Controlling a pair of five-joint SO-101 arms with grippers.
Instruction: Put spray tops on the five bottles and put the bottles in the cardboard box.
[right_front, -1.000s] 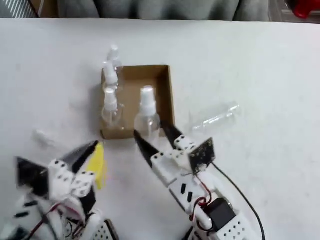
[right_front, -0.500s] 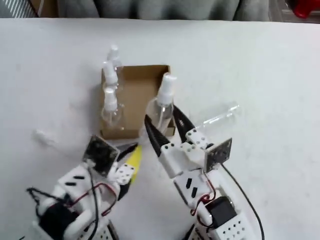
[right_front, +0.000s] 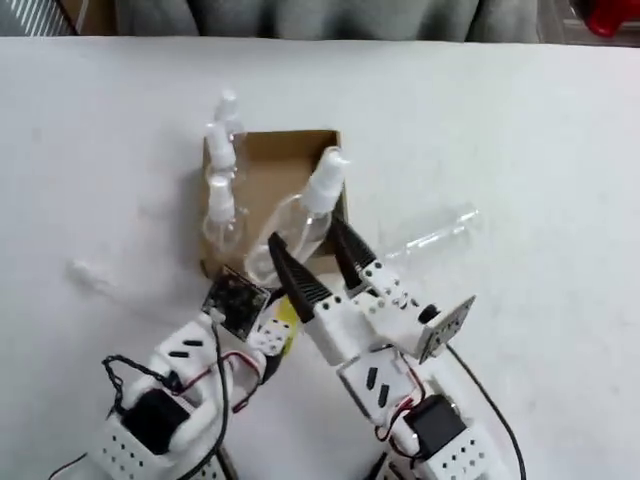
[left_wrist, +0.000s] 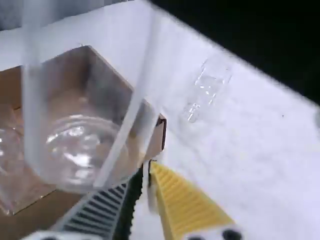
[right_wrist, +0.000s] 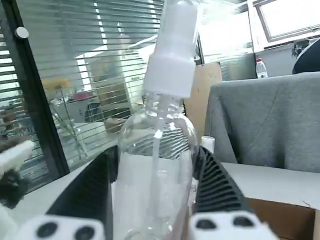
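High view: right gripper is clamped on the capped bottle. The bottle is tilted, its base over the front wall of the box and its spray top leaning toward the far right corner. Three bottles stand along the box's left wall, apparently inside. The bare bottle lies on the table, off the box's right side, with no top on. A small clear piece lies well left of the box; I cannot tell if it's the last top. Left gripper sits just in front of the box, near the held bottle's base.

Left wrist view: left gripper is pinched narrow with nothing in it. The capped bottle's base hangs close, over the box wall. The bare bottle is beyond.

Right wrist view: black fingers grip the bottle body on both sides, top seated.

I judge this as boxing bottle four. Next I'd tilt it flatter and take its base with the left gripper while the right still holds it. After that the bare bottle needs its top.
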